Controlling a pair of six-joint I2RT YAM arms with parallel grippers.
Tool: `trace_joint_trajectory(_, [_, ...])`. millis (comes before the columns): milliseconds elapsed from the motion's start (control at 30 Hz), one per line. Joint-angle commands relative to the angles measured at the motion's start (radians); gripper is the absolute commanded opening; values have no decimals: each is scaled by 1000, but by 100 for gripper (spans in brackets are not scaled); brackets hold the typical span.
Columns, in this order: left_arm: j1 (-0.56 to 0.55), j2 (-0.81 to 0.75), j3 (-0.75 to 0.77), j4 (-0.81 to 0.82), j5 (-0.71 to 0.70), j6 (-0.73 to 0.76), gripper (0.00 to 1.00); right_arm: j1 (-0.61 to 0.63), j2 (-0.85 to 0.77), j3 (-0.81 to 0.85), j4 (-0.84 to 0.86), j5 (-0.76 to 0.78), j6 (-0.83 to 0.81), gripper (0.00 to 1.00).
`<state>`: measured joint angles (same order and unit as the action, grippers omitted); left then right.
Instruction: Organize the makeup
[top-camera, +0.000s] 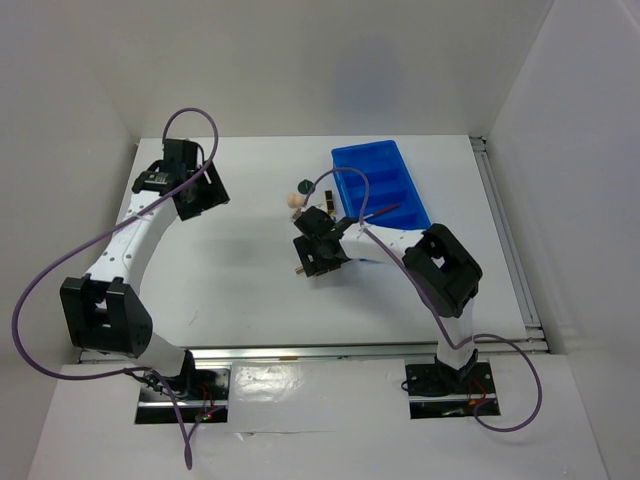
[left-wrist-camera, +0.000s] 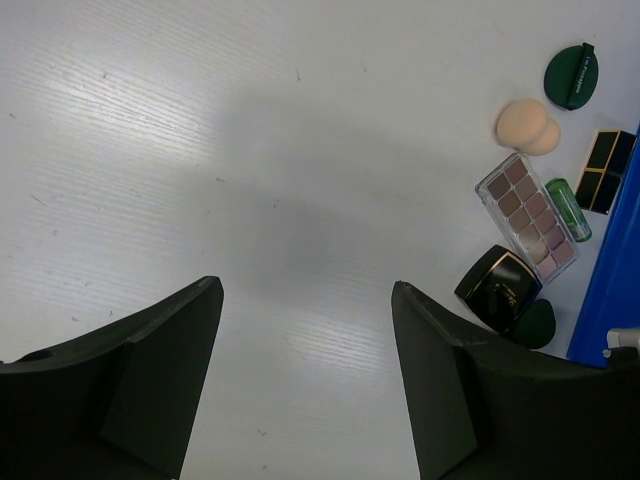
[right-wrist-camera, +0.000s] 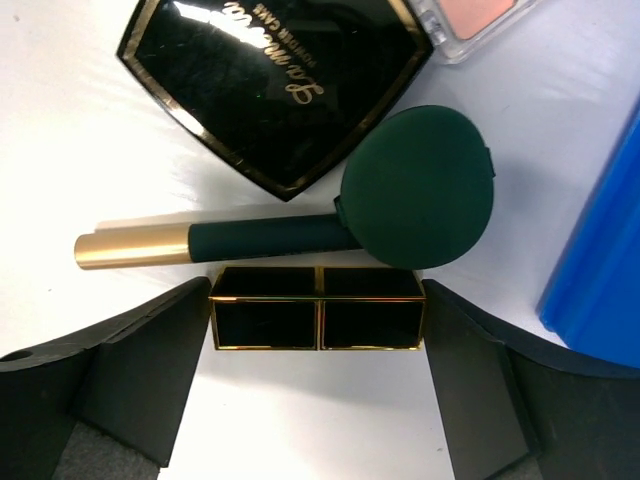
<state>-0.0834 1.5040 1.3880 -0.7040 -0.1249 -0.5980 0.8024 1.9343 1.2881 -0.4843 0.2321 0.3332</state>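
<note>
In the right wrist view a black-and-gold lipstick tube (right-wrist-camera: 317, 322) lies crosswise between my right gripper's (right-wrist-camera: 317, 290) fingers, and both fingertips are closing on its ends. Just beyond it lie a dark green round compact (right-wrist-camera: 420, 185) against a green stick with a gold end (right-wrist-camera: 130, 247), and a dark square compact (right-wrist-camera: 275, 85). My left gripper (left-wrist-camera: 305, 290) hangs open over bare table, holding nothing. Its view shows, at the right, another green compact (left-wrist-camera: 571, 76), the peach sponge (left-wrist-camera: 528, 127), the brownish palette (left-wrist-camera: 530, 218) and a second lipstick tube (left-wrist-camera: 605, 172).
The blue compartment tray (top-camera: 380, 185) stands at the back right, its edge close to my right gripper (top-camera: 318, 248). My left gripper (top-camera: 200, 190) is at the back left. White walls enclose the table on three sides.
</note>
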Motion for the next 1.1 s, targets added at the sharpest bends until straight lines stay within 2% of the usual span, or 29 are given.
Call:
trace_joint_trajectory(0, [14, -8, 13, 3, 2, 23, 82, 21, 2, 7, -14, 26, 13, 89])
trace_joint_trajectory(267, [24, -18, 13, 3, 2, 32, 82, 21, -61, 54, -49, 47, 13, 78])
trace_joint_trajectory(700, [24, 1, 32, 3, 22, 32, 82, -5, -241, 189, -68, 104, -60, 74])
trace_joint_trajectory(867, [24, 1, 32, 3, 31, 32, 82, -109, -241, 215, -89, 124, -60, 74])
trace_joint_trajectory(1067, [33, 1, 32, 3, 22, 41, 82, -273, -291, 137, -66, 84, -80, 74])
